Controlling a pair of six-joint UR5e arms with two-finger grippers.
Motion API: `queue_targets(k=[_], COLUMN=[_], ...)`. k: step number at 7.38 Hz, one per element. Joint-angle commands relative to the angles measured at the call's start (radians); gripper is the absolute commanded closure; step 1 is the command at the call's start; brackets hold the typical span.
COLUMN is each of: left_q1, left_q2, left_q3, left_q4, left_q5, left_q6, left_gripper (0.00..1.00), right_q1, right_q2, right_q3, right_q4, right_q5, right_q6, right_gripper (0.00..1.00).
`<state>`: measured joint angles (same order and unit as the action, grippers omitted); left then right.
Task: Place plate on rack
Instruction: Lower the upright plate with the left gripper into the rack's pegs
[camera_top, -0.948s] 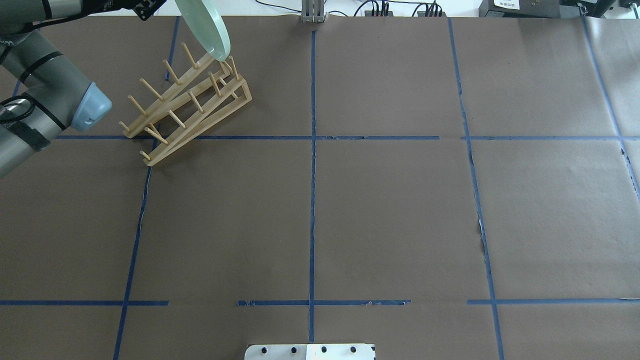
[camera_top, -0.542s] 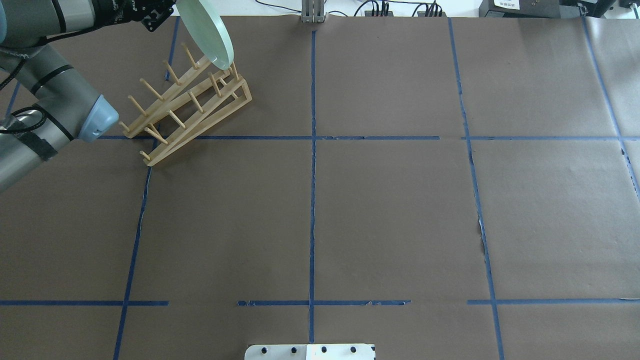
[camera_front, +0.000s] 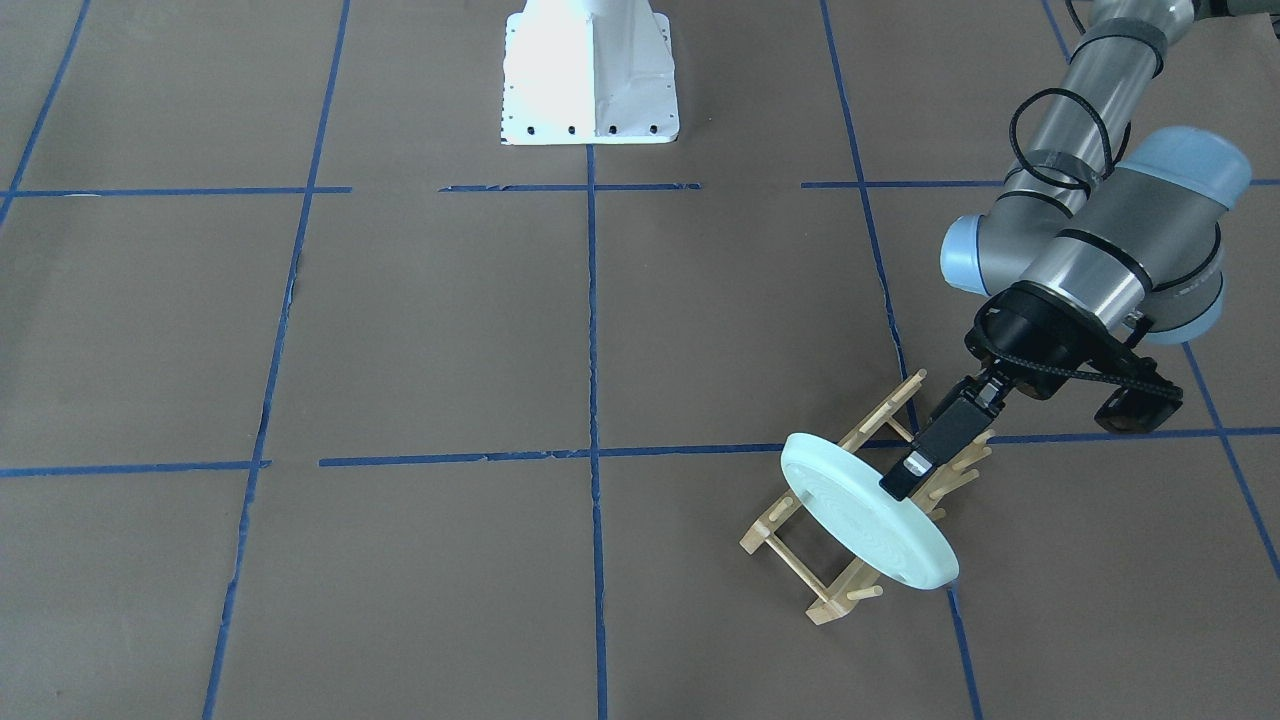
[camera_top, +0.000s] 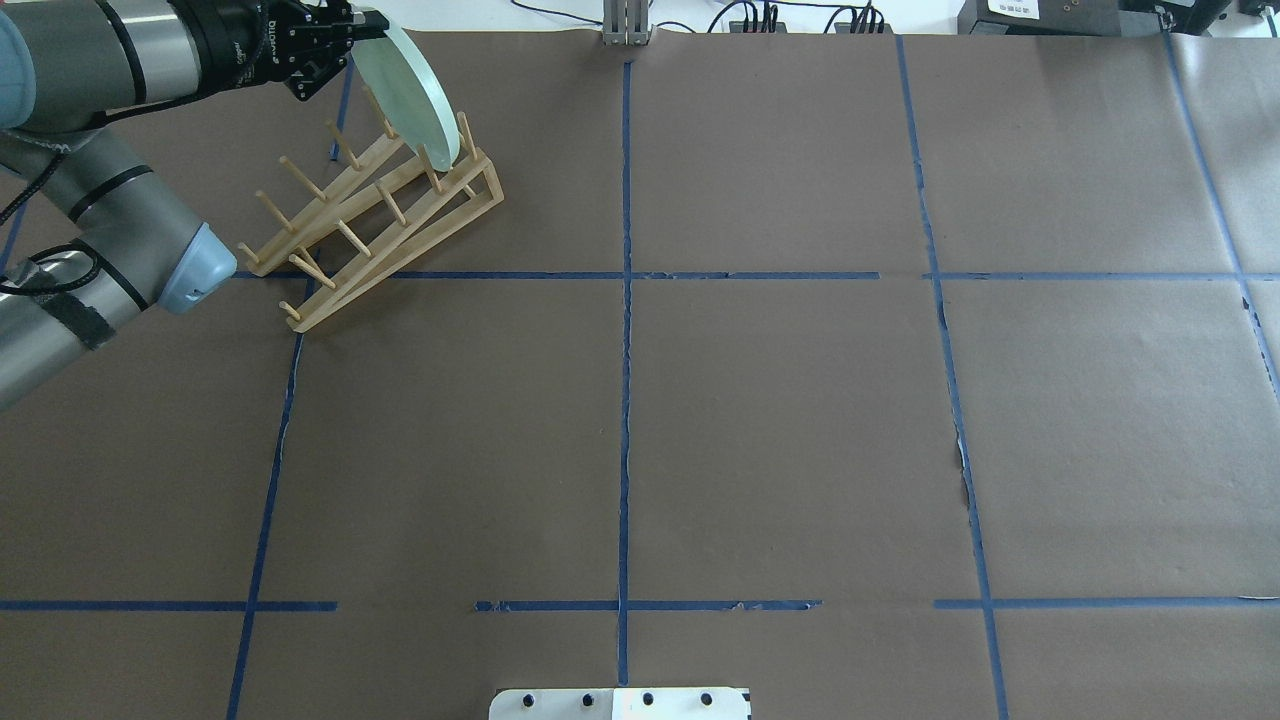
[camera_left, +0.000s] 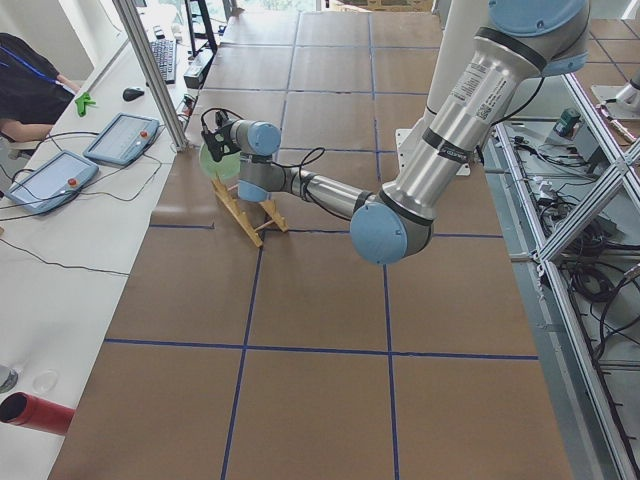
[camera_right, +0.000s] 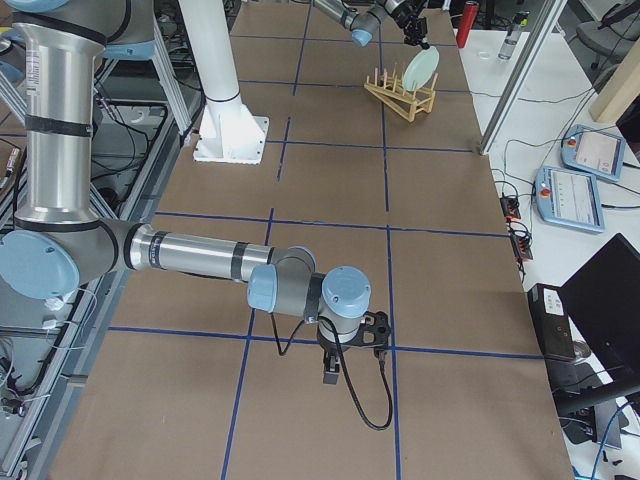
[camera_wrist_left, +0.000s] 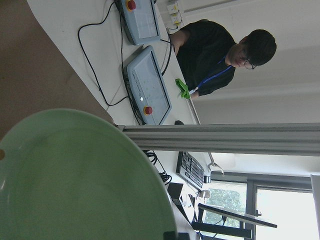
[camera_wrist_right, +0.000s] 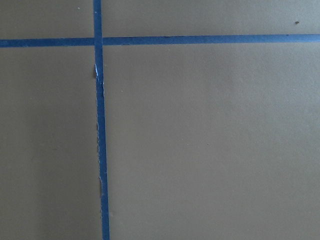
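Pale mint-green round plate (camera_top: 408, 95), tilted on edge, rim pinched by the left fingers (camera_front: 925, 450), lower edge among end pegs, light wooden pegged rack (camera_top: 370, 215) on the table (camera_top: 800, 400) just beneath those fingers.

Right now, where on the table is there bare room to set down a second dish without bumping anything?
The brown paper right of the centre tape line shows bare in the overhead view, as do the squares between the rack and the robot's white base. Crowded: the far left corner, where the left gripper holds the plate at the rack.
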<state>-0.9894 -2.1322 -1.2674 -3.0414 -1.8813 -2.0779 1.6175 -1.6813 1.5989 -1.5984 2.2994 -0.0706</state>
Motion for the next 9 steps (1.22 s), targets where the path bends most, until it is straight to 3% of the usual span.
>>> queue_targets(k=[1,3,4,5,6,9], left_q1=[0.000,0.000,0.000,-0.006,-0.020,-0.029], left_q2=[0.006,0.006,0.008,0.008,0.044,0.203], left_q3=[0.000,-0.009,-0.026,-0.039,-0.114,-0.341], left_q4=[0.009,0.036,0.103,0.178,0.310,0.800], left_q5=[-0.001,-0.001,-0.039,-0.147,-0.230,-0.251], left_q6=[-0.001,0.022,0.080,0.119,0.193,0.706], left_gripper=[0.00,0.00,0.00,0.00,0.00,0.00], right_q1=[0.001,0.001,-0.001,0.001,-0.001,-0.001], right_q2=[0.000,0.000,0.000,0.000,0.000,0.000], right_q3=[0.001,0.001,0.000,0.001,0.000,0.001], right_q4=[0.000,0.000,0.000,0.000,0.000,0.000], right_q5=[0.000,0.000,0.000,0.000,0.000,0.000], right_q6=[0.000,0.000,0.000,0.000,0.000,0.000], right_gripper=[0.00,0.00,0.00,0.00,0.00,0.00])
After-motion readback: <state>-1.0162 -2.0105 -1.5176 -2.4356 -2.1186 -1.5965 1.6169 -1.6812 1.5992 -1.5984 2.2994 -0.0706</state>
